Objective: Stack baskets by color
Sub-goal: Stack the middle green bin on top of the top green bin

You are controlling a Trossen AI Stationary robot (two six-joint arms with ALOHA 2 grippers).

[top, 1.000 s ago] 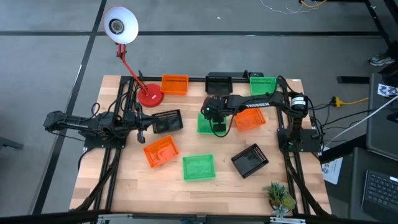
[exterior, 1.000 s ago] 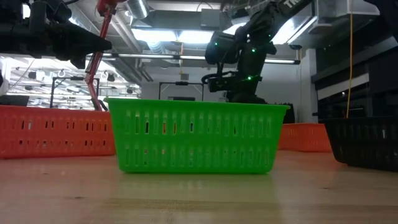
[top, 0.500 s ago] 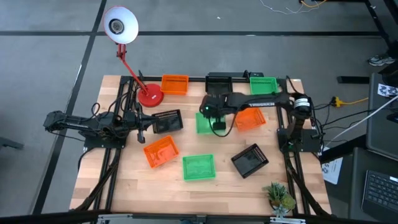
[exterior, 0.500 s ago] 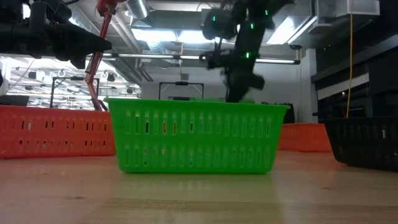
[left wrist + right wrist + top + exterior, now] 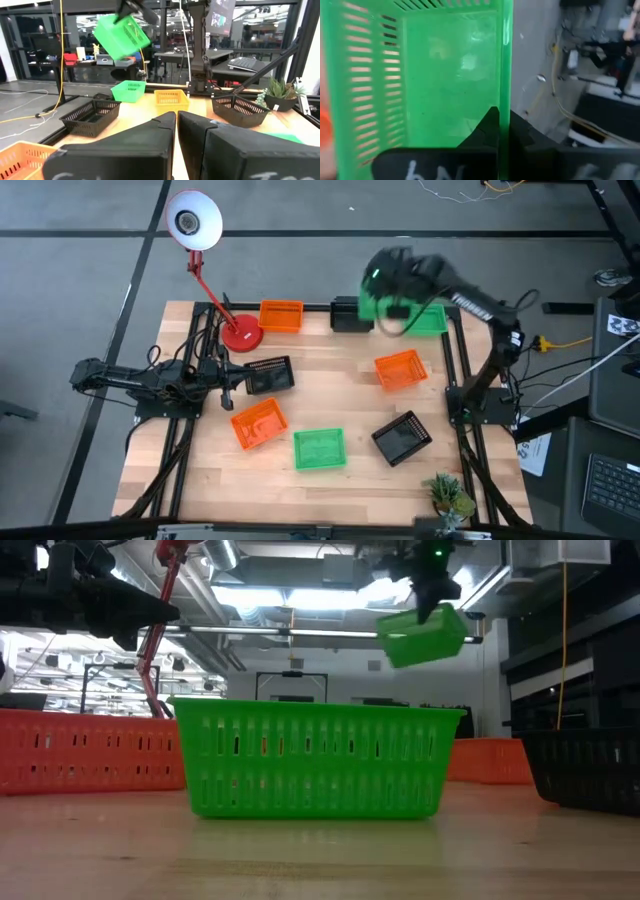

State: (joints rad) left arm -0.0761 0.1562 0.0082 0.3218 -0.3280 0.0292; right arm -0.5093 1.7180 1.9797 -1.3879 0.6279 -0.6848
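My right gripper (image 5: 385, 292) is high over the table's far edge, shut on a green basket (image 5: 376, 304) that shows tilted in the low view (image 5: 422, 637) and the left wrist view (image 5: 121, 35). Below it stand a black basket (image 5: 346, 314) and a second green basket (image 5: 427, 319). A third green basket (image 5: 319, 448) rests on its base near the front. Orange baskets (image 5: 281, 316) (image 5: 400, 370) (image 5: 259, 424) and black baskets (image 5: 268, 375) (image 5: 402, 438) lie scattered on the table. My left gripper (image 5: 176, 117) waits shut at the table's left. My right gripper pinches one side wall of the green basket at its rim (image 5: 506, 95), one finger inside the basket and one outside. The fingers slant down from above. The basket is lifted clear of the table and hangs tilted below the gripper.
A red-based desk lamp (image 5: 240, 332) stands at the far left corner, its white head (image 5: 193, 220) beyond the table. A small potted plant (image 5: 449, 494) sits at the near right corner. Bare wood (image 5: 330, 395) lies in the table's middle.
My right gripper has taken hold of the green basket in the table's middle, then risen fast and swung toward the far edge. The basket has left the table, is lifted high and has tipped to a slant.
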